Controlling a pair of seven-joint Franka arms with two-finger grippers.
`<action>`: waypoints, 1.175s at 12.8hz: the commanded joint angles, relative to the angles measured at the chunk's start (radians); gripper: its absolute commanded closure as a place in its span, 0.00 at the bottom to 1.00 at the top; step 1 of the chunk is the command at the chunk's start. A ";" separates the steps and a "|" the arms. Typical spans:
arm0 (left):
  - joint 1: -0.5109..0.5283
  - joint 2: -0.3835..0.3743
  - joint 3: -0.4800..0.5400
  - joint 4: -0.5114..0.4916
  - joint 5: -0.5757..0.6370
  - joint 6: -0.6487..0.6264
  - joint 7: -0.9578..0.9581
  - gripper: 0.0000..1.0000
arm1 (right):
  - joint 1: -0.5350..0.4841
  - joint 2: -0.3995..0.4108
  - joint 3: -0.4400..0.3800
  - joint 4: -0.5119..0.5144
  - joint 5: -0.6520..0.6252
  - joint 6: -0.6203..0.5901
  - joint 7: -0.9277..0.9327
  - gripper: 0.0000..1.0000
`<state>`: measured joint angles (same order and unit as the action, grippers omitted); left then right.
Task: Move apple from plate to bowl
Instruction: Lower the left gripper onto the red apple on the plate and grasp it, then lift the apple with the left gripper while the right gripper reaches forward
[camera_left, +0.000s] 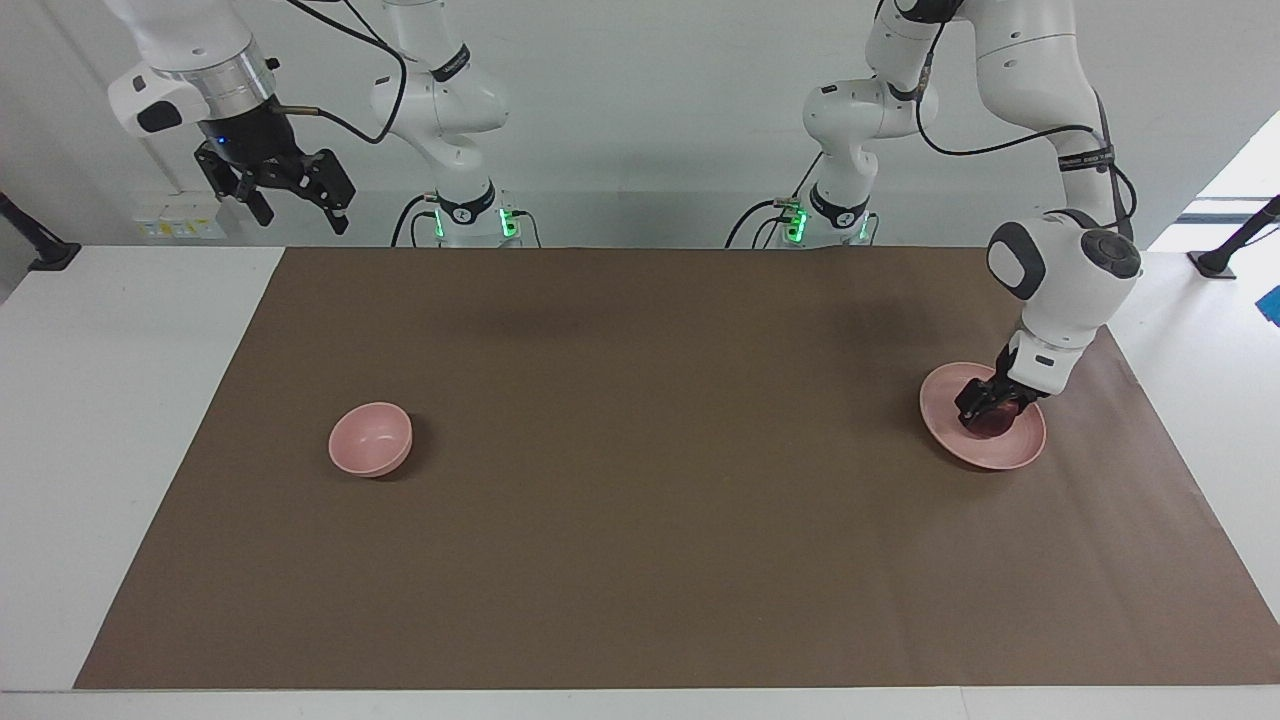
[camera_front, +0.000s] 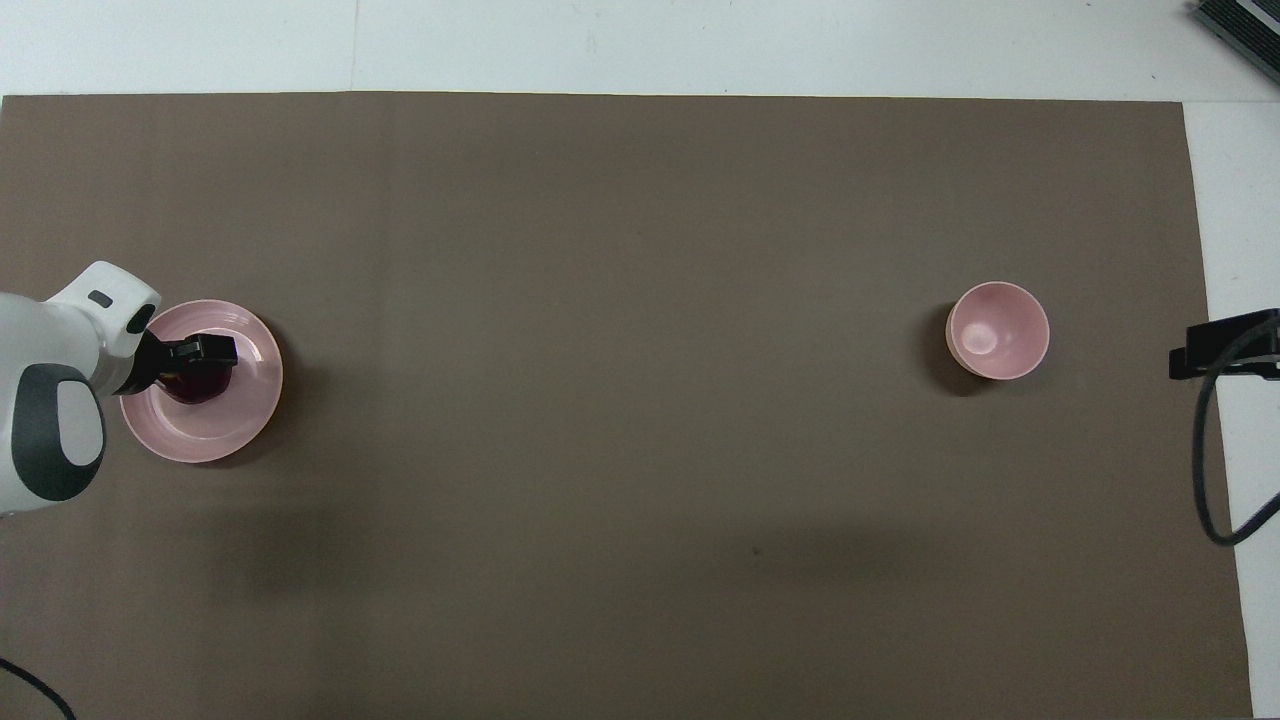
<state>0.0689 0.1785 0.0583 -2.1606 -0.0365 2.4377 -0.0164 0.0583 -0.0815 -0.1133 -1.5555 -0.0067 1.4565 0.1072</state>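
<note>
Your left gripper (camera_left: 988, 411) straddles the apple (camera_left: 994, 421) on the plate (camera_left: 1020, 450), its grip impossible to confirm; the right gripper (camera_left: 290, 195) waits, fingers apart. Next you lift and carry it to the bowl (camera_left: 370, 438), well apart from the plate.

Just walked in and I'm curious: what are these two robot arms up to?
The left gripper is down on the plate at its end of the table, its fingers around the apple, which is still on the plate. The bowl sits empty toward the right arm's end. The right gripper waits raised and open.
</note>
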 joint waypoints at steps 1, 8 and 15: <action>-0.014 -0.008 0.008 -0.016 0.013 0.003 -0.027 0.14 | 0.000 -0.018 0.007 -0.017 0.025 -0.004 -0.043 0.00; -0.026 0.006 0.008 0.161 0.012 -0.334 -0.115 1.00 | 0.029 -0.021 0.014 -0.069 0.170 0.028 -0.079 0.00; -0.133 0.013 -0.009 0.389 -0.063 -0.759 -0.238 1.00 | 0.075 0.029 0.014 -0.097 0.410 0.173 -0.152 0.00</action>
<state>-0.0258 0.1742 0.0411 -1.8301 -0.0557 1.7635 -0.1933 0.1235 -0.0656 -0.0994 -1.6369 0.3445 1.6004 0.0055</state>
